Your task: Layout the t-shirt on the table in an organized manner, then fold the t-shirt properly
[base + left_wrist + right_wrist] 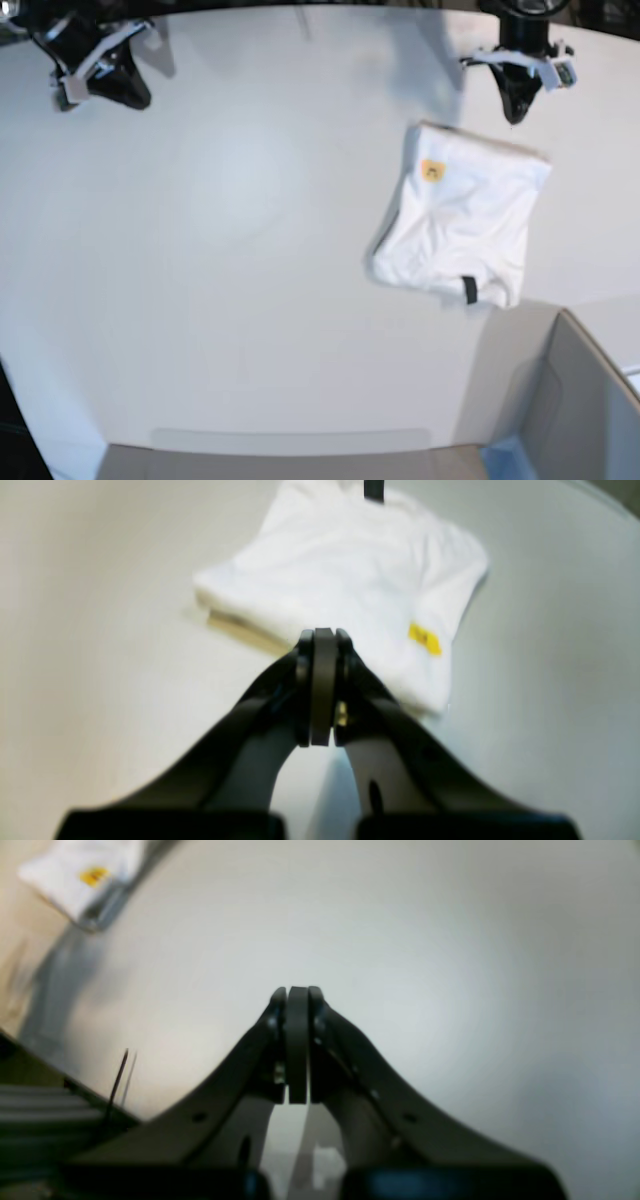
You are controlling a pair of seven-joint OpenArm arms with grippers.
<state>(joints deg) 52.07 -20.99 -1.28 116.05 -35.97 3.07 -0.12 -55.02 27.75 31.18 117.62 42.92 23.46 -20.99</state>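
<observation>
The t-shirt (460, 215) lies folded into a compact white rectangle on the right part of the table (250, 200). Only a small yellow patch (432, 170) of the print and a black tag (468, 290) show. My left gripper (515, 115) is shut and empty, just off the shirt's edge nearest the arm. In the left wrist view its closed tips (322, 635) sit over the near edge of the shirt (350, 570); contact cannot be told. My right gripper (72, 95) is shut and empty over bare table (400, 940), far from the shirt (75, 875); its tips (297, 990) are pressed together.
A grey bin (590, 410) stands at the table's edge, close to the shirt's tag side. The table's curved rim (605, 500) runs past the shirt. A dark ledge with a thin rod (117, 1080) lies beside the right arm.
</observation>
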